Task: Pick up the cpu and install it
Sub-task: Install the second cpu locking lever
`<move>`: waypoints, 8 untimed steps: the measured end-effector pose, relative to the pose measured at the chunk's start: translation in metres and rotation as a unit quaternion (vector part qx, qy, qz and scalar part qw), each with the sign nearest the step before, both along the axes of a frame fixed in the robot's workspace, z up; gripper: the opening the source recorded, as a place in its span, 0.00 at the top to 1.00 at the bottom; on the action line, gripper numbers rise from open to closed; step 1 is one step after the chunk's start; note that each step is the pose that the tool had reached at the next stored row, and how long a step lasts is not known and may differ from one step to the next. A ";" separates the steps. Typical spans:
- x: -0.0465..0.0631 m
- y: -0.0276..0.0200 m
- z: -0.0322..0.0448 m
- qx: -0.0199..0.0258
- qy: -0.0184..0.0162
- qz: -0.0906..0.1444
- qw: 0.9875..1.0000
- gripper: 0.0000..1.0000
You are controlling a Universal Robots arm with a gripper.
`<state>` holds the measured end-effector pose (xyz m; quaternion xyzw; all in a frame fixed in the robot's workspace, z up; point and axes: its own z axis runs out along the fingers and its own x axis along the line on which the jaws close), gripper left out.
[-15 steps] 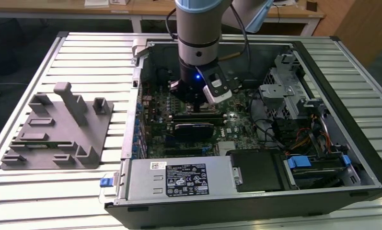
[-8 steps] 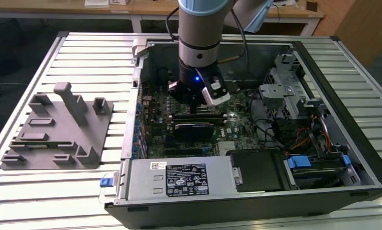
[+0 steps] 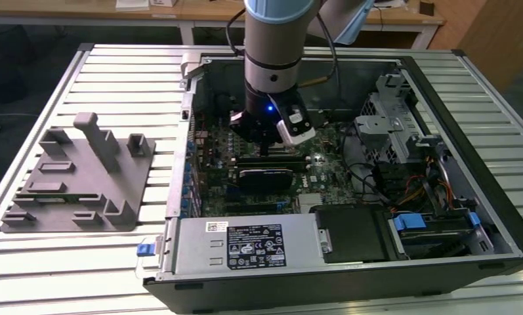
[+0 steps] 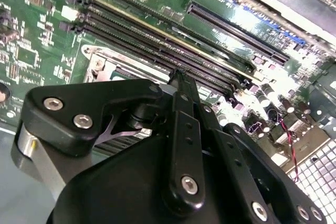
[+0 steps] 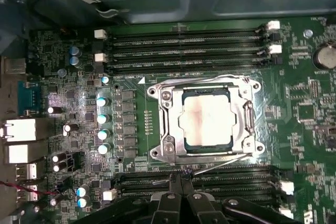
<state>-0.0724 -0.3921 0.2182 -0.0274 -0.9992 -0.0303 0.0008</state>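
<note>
An open computer case (image 3: pixel 436 216) lies on a slatted table (image 3: pixel 33 275), holding a green motherboard (image 5: pixel 310 108). The cpu (image 5: pixel 206 117) sits inside its metal socket frame (image 5: pixel 167 121). The gripper (image 5: pixel 180 178) hovers just beside the socket, fingers pressed together, empty. Label print is unreadable.

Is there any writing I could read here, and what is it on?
Nothing reads clearly.
The white sticker on the power supply: too small to read.
The black label beside it: too small.
Top of the cpu: glare, nothing legible.
Print on the motherboard: blurred.
</note>
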 end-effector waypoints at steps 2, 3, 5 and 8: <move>0.000 -0.0001 -0.0004 0.005 0.000 0.007 1.000 0.89; -0.001 -0.0010 -0.0007 0.006 0.000 0.008 1.000 0.89; -0.002 -0.0036 -0.0014 0.006 0.000 0.010 1.000 0.89; -0.003 -0.0060 -0.0036 0.011 0.000 0.013 1.000 0.89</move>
